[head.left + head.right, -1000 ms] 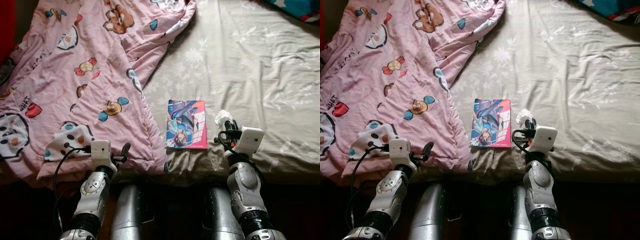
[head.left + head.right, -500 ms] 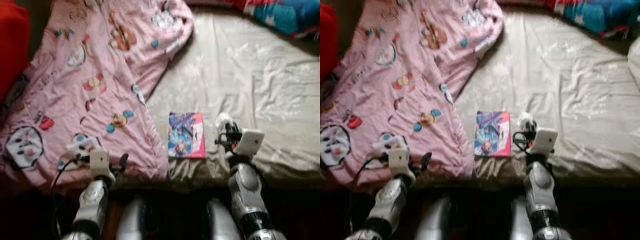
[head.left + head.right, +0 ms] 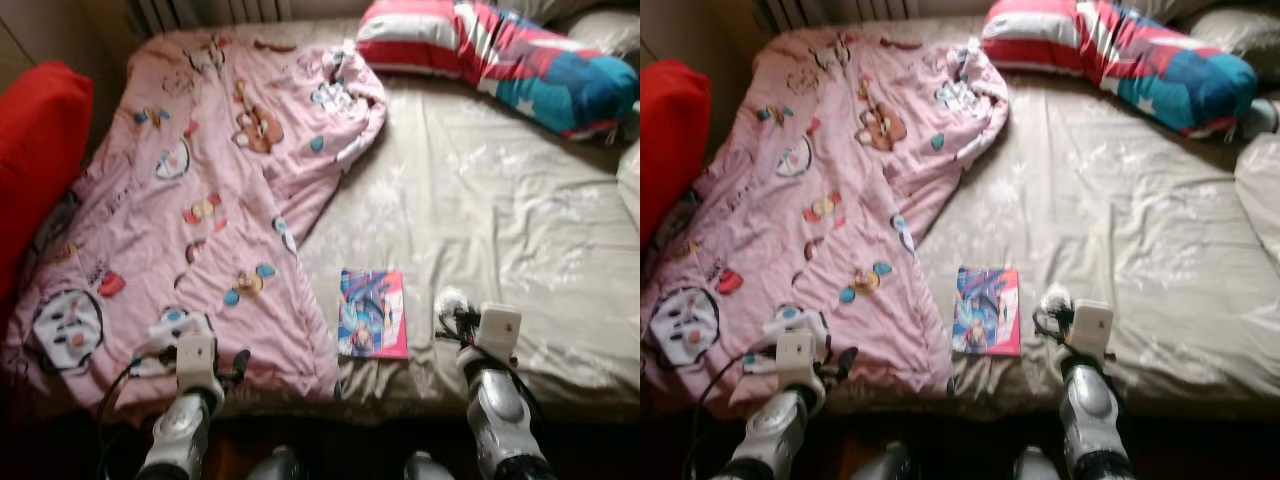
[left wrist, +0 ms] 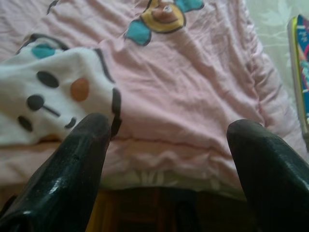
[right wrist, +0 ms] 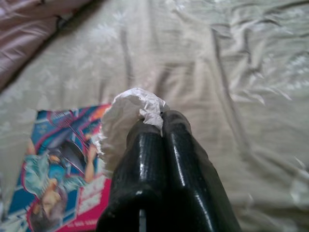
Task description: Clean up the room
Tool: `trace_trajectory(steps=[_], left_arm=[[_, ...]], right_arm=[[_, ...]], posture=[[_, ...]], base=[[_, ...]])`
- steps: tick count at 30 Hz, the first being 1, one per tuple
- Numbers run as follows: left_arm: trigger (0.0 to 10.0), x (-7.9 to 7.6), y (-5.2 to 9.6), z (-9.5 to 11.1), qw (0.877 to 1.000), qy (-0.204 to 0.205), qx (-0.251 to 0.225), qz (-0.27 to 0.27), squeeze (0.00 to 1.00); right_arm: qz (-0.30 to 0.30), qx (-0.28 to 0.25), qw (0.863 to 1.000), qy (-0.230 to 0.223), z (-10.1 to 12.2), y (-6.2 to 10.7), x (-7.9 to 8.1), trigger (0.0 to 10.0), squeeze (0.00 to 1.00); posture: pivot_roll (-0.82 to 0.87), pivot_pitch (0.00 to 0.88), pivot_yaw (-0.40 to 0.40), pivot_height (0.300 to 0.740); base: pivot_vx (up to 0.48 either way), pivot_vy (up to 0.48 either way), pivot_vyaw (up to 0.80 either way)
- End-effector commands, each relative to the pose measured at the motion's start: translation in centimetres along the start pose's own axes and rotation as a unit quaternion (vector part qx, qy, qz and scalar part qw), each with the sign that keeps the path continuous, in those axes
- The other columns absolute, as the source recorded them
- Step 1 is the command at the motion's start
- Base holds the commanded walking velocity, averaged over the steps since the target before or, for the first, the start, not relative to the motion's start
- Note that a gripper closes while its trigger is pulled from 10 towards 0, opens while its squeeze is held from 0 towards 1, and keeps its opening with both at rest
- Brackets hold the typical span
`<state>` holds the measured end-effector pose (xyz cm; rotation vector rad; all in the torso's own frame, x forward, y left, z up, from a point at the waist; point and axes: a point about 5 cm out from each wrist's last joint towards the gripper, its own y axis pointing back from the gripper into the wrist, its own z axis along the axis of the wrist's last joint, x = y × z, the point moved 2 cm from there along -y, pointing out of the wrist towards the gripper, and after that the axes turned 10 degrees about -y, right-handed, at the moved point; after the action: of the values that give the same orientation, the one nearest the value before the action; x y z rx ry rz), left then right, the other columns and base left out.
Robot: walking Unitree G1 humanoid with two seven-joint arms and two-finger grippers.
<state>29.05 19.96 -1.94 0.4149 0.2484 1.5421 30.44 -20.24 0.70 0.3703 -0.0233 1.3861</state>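
A colourful comic book [image 3: 373, 313] lies flat on the beige bed sheet [image 3: 500, 220] near the bed's front edge. Just right of it, my right gripper [image 5: 161, 121] is shut on a crumpled white paper wad [image 5: 131, 110], held a little above the sheet; the same paper wad [image 3: 449, 299] appears in the head views. My left gripper [image 4: 166, 128] is open, its fingers [image 4: 82, 145] spread over the front hem of the pink cartoon blanket [image 3: 210, 200], with nothing between them.
A striped red, white and blue pillow [image 3: 500, 55] lies at the head of the bed. A red cushion [image 3: 35, 150] stands at the left. A white pillow edge [image 3: 1260, 195] lies at the right. The bed's front edge drops to dark floor.
The camera has pulled back and tilted up, so the pillow, red cushion and headboard wall now show. Both grippers have risen but are still by the book and blanket hem.
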Motion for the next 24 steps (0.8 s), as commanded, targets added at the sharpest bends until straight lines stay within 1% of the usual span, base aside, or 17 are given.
trace_trajectory(steps=[1, 2, 3, 5, 6, 7, 11, 13, 14, 19, 24], left_arm=[[10.0, 0.9, 0.7, -1.9, 0.999, -0.007, 0.040, 0.012, 0.00], [10.0, 0.8, 1.0, -2.7, 0.998, -0.010, 0.057, 0.011, 0.00], [10.0, 0.8, 1.0, -2.7, 0.998, -0.010, 0.057, 0.011, 0.00], [10.0, 0.5, 1.4, -3.8, 0.997, -0.010, 0.081, 0.008, 0.00], [10.0, 0.5, 1.4, -3.8, 0.997, -0.010, 0.081, 0.008, 0.00], [10.0, 0.4, 1.7, -4.5, 0.995, -0.010, 0.095, 0.007, 0.00], [10.0, 0.2, 2.3, -5.7, 0.992, -0.013, 0.124, 0.004, 0.00], [10.0, 0.3, 2.9, -6.7, 0.989, -0.014, 0.146, 0.005, 0.00], [10.0, 0.2, 3.3, -7.6, 0.986, -0.015, 0.165, 0.004, 0.00], [10.0, 0.1, 3.8, -8.3, 0.984, -0.018, 0.179, 0.002, 0.00], [10.0, 0.1, 4.1, -8.8, 0.982, -0.015, 0.189, 0.003, 0.00]], right_arm=[[-0.026, 0.046, 0.999, 0.007, -2.3, 1.2, -1.4, 10.0, 0.00], [-0.042, 0.070, 0.997, 0.013, -3.5, 2.0, -2.3, 10.0, 0.00], [-0.042, 0.070, 0.997, 0.013, -3.5, 2.0, -2.3, 10.0, 0.00], [-0.069, 0.115, 0.991, 0.017, -5.6, 3.4, -3.5, 10.0, 0.00], [-0.069, 0.115, 0.991, 0.017, -5.6, 3.4, -3.5, 10.0, 0.00], [-0.081, 0.138, 0.987, 0.015, -6.7, 4.2, -4.1, 10.0, 0.00], [-0.095, 0.172, 0.981, 0.010, -8.1, 5.4, -4.7, 10.0, 0.00], [-0.100, 0.192, 0.976, 0.003, -9.0, 6.1, -4.8, 10.0, 0.00], [-0.102, 0.213, 0.972, 0.002, -9.9, 6.8, -5.0, 10.0, 0.00], [-0.109, 0.236, 0.966, 0.016, -10.7, 7.6, -5.2, 10.0, 0.00], [-0.101, 0.246, 0.964, 0.009, -11.2, 7.9, -5.0, 10.0, 0.00]], posture=[[-0.10, 0.113, 0.079, 0.740], [-0.10, 0.102, 0.077, 0.740], [-0.10, 0.102, 0.077, 0.740], [-0.11, 0.082, 0.078, 0.740], [-0.11, 0.082, 0.078, 0.740], [-0.10, 0.070, 0.078, 0.740], [-0.11, 0.051, 0.078, 0.740], [-0.11, 0.042, 0.078, 0.740], [-0.11, 0.039, 0.078, 0.740], [-0.11, 0.029, 0.077, 0.740], [-0.11, 0.031, 0.077, 0.740]], base=[[0.000, 0.000, 0.00], [0.000, 0.000, 0.00], [0.000, 0.000, 0.00], [0.000, 0.000, 0.00], [0.000, 0.000, 0.00], [0.000, 0.000, 0.00], [0.000, 0.000, 0.00], [0.000, 0.000, 0.00], [0.000, 0.000, 0.00], [0.000, 0.000, 0.00], [0.000, 0.000, 0.00]])
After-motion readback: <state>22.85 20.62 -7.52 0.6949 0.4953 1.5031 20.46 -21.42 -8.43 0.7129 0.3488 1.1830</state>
